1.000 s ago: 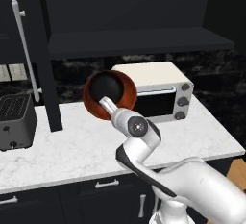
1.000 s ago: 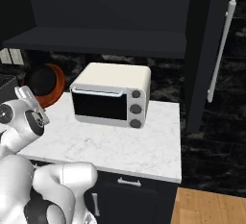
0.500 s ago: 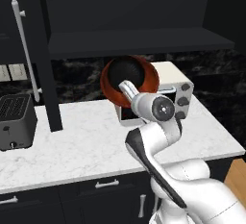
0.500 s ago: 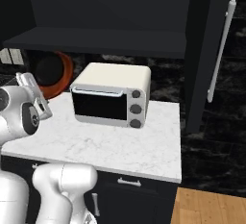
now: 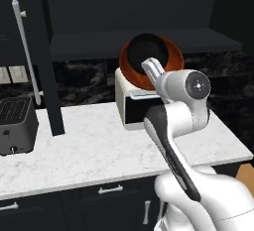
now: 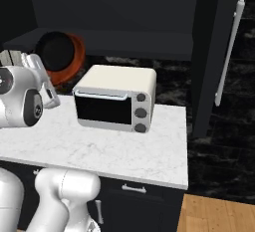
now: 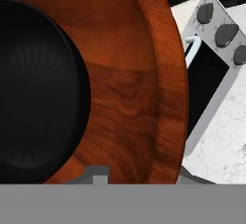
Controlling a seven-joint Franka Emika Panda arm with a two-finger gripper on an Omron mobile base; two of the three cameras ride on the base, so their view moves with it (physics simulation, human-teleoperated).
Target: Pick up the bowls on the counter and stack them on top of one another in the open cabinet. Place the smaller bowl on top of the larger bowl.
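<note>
The larger bowl (image 5: 172,60), wide and reddish-brown, hangs tipped on edge in front of the open cabinet's shelf (image 5: 89,44), above the white toaster oven. My gripper (image 5: 149,69) is shut on its lower rim. A glossy black round shape, which looks like the smaller bowl (image 5: 146,51), sits inside it. From the right base view the brown bowl (image 6: 75,57) and the black one (image 6: 55,51) hang left of the oven, with the gripper (image 6: 39,65) below them. Close up, the brown wood (image 7: 129,98) surrounds the black bowl (image 7: 33,88).
A white toaster oven (image 6: 114,99) stands on the marble counter (image 5: 99,145) under the shelf. A dark toaster (image 5: 15,123) sits at the counter's left. The cabinet doors with silver bar handles (image 5: 25,51) (image 6: 234,52) stand open on both sides.
The arm has carried the tipped bowl up and to the right, from just over the counter to the height of the cabinet shelf above the toaster oven.
</note>
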